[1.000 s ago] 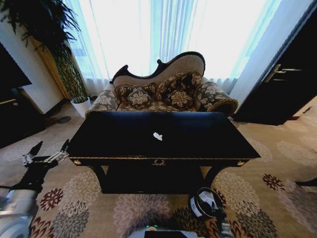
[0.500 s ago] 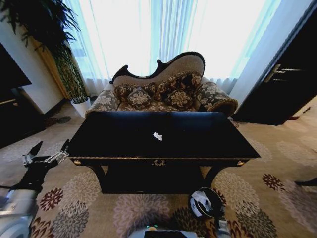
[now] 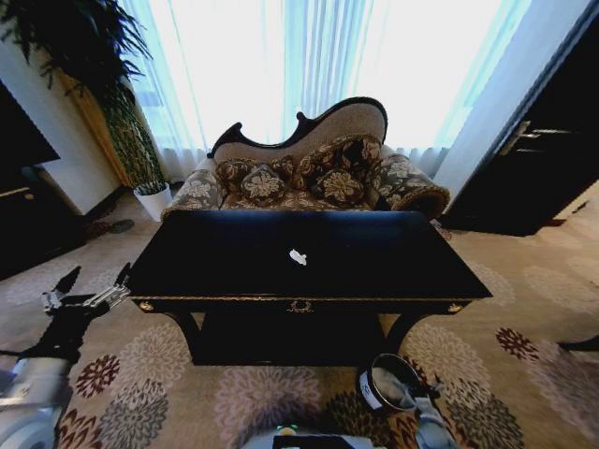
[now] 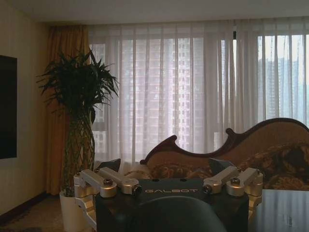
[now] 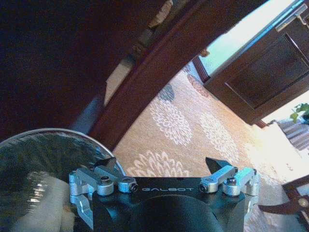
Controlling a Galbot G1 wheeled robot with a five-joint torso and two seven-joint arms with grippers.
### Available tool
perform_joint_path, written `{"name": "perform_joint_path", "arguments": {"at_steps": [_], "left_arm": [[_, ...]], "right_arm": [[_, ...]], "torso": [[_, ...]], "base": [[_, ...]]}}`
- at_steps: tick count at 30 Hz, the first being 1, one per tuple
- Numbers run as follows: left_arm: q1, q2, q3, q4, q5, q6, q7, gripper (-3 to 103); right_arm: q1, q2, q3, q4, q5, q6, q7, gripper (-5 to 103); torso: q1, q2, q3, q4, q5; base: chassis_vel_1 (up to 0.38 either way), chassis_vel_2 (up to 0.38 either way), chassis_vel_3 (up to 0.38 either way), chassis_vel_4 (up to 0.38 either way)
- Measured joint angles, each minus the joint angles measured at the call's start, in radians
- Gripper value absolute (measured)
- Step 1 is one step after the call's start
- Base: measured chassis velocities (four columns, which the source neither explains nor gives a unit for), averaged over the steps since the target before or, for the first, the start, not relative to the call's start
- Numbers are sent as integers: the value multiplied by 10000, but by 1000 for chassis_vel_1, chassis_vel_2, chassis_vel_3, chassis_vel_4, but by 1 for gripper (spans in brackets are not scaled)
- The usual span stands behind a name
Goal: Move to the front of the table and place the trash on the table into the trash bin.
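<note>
Here the table (image 3: pixel 309 257) fills the middle of the head view, the bin (image 3: pixel 388 383) sits low and right of centre on the carpet beneath its front edge, and one white scrap (image 3: pixel 298 256) lies mid-tabletop. My right claw (image 5: pixel 161 166) hangs wide open and empty beside the bin's rim, low in the frame, while my left claw (image 3: pixel 92 288) waits open at the table's left corner. I judge I should lift the right claw clear of the table edge before reaching for the scrap.

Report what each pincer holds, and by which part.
Nothing held: the left pincer and right pincer are open, gripping nothing.
</note>
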Motion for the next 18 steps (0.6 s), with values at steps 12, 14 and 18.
{"name": "perform_joint_path", "arguments": {"at_steps": [12,14,18], "left_arm": [[0,0,-1,-1,0,1,0,100],[0,0,0,0,0,0,0,100],[0,0,0,0,0,0,-2,100]], "right_arm": [[-2179,566,-36,2814,2326,1547,-1452,100],[-2519,587,0,3218,2683,1704,-1678,100],[-3926,736,296,5175,4163,1919,-2359,100]], "torso": [[-1,2,-1,1,0],[-1,1,-1,-1,0],[-1,2,-1,-2,2]], "base": [[0,0,0,0],[0,0,0,0],[0,0,0,0]]}}
